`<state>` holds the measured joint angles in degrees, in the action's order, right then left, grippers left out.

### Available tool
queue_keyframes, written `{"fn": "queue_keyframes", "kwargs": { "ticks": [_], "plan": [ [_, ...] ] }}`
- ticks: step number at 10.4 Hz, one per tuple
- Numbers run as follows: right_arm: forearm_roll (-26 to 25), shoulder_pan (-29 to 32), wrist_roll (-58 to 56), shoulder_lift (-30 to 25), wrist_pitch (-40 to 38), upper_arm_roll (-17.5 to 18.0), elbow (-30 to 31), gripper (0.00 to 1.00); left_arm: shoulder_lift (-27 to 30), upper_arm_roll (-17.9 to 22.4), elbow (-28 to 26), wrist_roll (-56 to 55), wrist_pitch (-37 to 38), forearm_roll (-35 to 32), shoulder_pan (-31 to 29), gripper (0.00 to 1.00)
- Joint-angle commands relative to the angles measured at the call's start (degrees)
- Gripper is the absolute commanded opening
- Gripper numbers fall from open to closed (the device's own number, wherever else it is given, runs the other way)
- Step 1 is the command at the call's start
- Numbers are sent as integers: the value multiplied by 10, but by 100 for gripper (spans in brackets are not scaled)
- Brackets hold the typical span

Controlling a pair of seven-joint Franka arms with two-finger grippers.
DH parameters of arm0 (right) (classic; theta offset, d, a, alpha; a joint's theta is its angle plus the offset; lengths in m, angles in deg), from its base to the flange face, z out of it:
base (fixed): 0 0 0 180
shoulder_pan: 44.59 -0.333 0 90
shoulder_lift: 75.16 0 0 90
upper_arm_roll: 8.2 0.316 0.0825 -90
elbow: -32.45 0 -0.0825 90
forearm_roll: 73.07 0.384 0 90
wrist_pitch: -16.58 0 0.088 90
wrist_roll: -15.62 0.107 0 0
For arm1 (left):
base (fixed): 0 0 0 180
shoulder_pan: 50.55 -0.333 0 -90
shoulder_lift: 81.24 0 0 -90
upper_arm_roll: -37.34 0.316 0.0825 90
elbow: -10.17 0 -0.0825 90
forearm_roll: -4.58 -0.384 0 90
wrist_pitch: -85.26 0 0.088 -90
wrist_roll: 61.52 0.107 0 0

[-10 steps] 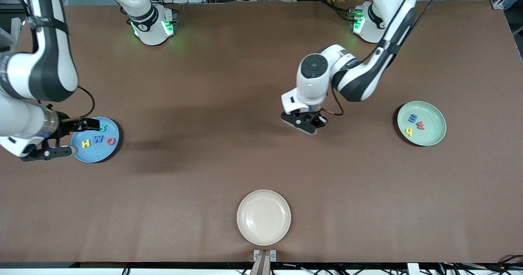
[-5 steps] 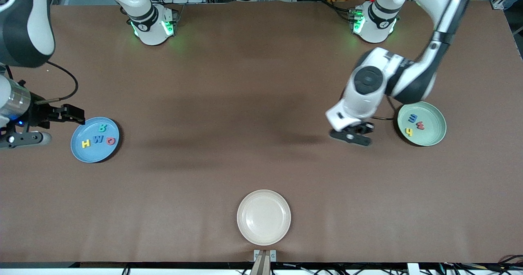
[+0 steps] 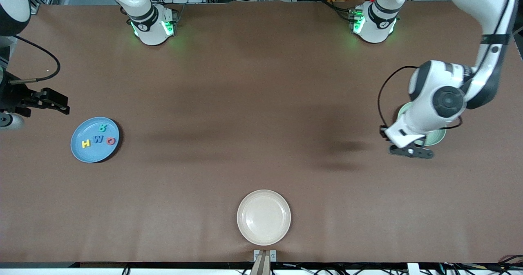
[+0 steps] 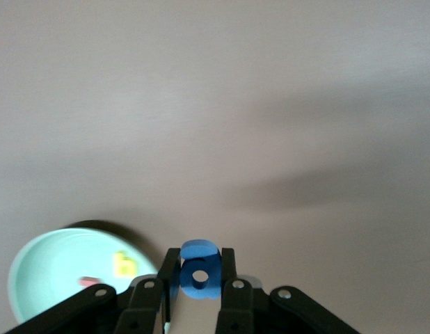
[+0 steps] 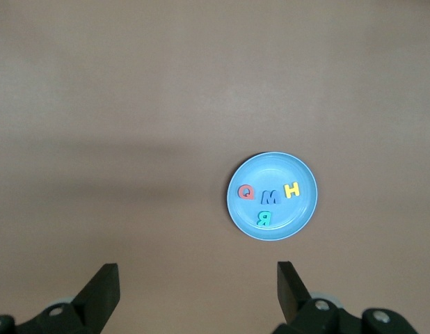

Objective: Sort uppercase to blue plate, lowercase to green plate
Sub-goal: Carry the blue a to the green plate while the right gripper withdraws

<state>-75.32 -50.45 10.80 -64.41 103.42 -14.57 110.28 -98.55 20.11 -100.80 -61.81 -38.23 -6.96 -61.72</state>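
Observation:
The blue plate (image 3: pixel 94 152) lies at the right arm's end of the table with the uppercase letters on it: yellow H (image 3: pixel 86 144), blue W (image 3: pixel 98 139), red Q (image 3: pixel 110 141), teal B (image 3: pixel 102 127). The right wrist view shows this blue plate (image 5: pixel 298 209) too. My right gripper (image 3: pixel 39 113) (image 5: pixel 195 278) hangs open and empty over bare table beside it. My left gripper (image 3: pixel 410 150) (image 4: pixel 199 256) is shut on a lowercase blue a (image 4: pixel 200 273), at the rim of the green plate (image 3: pixel 439 137) (image 4: pixel 41 271). The left arm hides most of that plate. A yellow h (image 4: pixel 123 264) and a red letter (image 4: pixel 90 281) lie on it.
A cream-white plate (image 3: pixel 263 234) sits near the table's front edge, midway between the two arms, with nothing on it. The robots' bases (image 3: pixel 153 25) (image 3: pixel 374 21) stand along the table's edge farthest from the front camera.
The left gripper has carried the blue a from the table's middle over to the green plate. The right gripper has drawn away from the blue plate, uncovering the teal B.

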Motion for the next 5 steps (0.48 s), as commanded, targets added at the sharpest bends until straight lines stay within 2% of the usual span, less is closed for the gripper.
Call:
{"fn": "queue_keyframes", "kwargs": {
  "ticks": [1, 3, 5],
  "plan": [
    [8, 8, 14, -5, -1, 3, -2, 100, 18, 53, -7, 122, 15, 37, -17, 0],
    [45, 17, 37, -12, 1, -1, -2, 100, 10, 72, -9, 179, 16, 42, -36, 0],
    [56, 31, 39, -17, 3, -3, 0, 100, -1, 86, -22, 186, 22, 42, -36, 0]
  ]
}}
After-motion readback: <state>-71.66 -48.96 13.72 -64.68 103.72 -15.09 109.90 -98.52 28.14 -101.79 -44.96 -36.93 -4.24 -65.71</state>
